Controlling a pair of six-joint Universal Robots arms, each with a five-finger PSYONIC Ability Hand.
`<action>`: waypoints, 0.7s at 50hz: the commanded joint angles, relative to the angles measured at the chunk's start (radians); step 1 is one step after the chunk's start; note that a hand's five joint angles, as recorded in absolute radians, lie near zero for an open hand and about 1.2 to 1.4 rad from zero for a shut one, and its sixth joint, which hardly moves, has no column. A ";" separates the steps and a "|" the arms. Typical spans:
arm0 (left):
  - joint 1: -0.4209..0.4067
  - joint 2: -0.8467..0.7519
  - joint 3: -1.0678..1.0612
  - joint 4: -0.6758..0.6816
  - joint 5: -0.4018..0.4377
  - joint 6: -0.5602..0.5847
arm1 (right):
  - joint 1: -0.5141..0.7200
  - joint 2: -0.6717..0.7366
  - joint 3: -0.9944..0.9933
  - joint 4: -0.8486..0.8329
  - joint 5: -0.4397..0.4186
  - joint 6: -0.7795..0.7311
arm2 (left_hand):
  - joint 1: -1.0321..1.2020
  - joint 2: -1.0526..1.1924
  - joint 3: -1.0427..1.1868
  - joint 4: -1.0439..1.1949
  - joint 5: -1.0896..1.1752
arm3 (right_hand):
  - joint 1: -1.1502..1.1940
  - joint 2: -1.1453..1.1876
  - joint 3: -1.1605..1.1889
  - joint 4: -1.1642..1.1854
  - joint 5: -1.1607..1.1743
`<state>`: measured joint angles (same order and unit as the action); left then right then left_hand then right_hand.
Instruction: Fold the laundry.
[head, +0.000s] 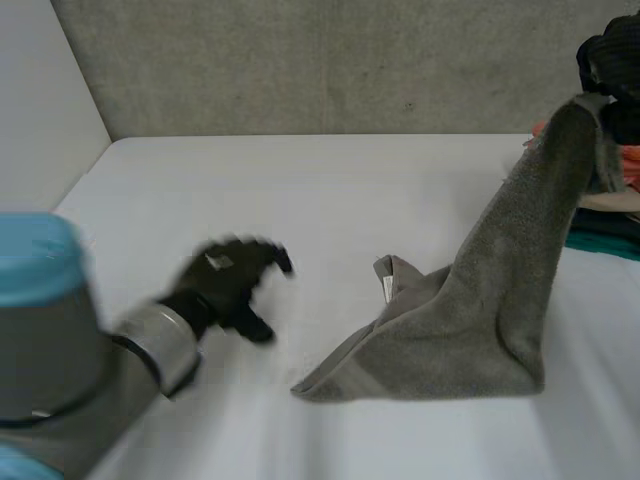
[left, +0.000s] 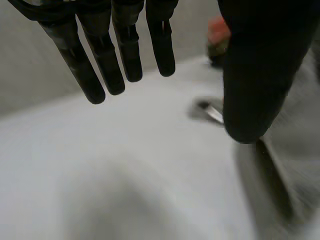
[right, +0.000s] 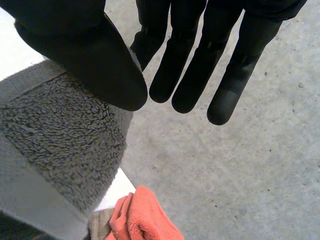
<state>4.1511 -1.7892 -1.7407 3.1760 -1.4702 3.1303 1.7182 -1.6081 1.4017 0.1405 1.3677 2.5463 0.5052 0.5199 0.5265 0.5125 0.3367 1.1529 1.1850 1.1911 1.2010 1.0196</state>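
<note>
A grey towel (head: 480, 320) hangs from my right hand (head: 610, 55), which holds one corner high at the table's far right. The towel's lower part lies bunched on the white table (head: 300, 190), with a white label showing at a fold. In the right wrist view my right hand (right: 90, 55) pinches the towel's hemmed corner (right: 55, 135) between thumb and fingers. My left hand (head: 225, 280) hovers over bare table to the left of the towel and does not touch it. Its fingers (left: 105, 65) are straight and spread, holding nothing, with the towel (left: 300, 165) beside the thumb.
A pile of other laundry (head: 620, 190), orange, tan and teal, lies at the table's far right behind the lifted towel. An orange cloth (right: 142, 217) shows below my right hand. A concrete wall runs along the table's back and a white wall along its left.
</note>
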 joint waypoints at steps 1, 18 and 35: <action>-0.085 -0.200 0.053 0.042 -0.119 -0.022 | -0.005 0.002 0.022 -0.051 0.011 0.002 | 0.072 0.058 0.051 0.065 0.066 | 0.243 0.211 0.205 0.195 0.202; -0.216 -0.337 0.164 0.045 -0.122 -0.062 | -0.009 0.004 0.082 -0.107 0.008 0.002 | 0.184 0.169 0.163 0.177 0.178 | 0.243 0.211 0.205 0.195 0.202; -0.266 -0.435 0.247 0.039 -0.130 -0.061 | -0.008 0.014 0.112 -0.143 0.008 -0.001 | 0.541 0.526 0.519 0.533 0.534 | 0.243 0.211 0.205 0.195 0.202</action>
<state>3.9007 -2.1968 -1.5223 3.2168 -1.5944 3.0683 1.7101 -1.5965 1.5091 0.0090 1.3755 2.5464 0.6588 0.6582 0.6567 0.6514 0.4771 1.1529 1.1850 1.1911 1.2010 1.0196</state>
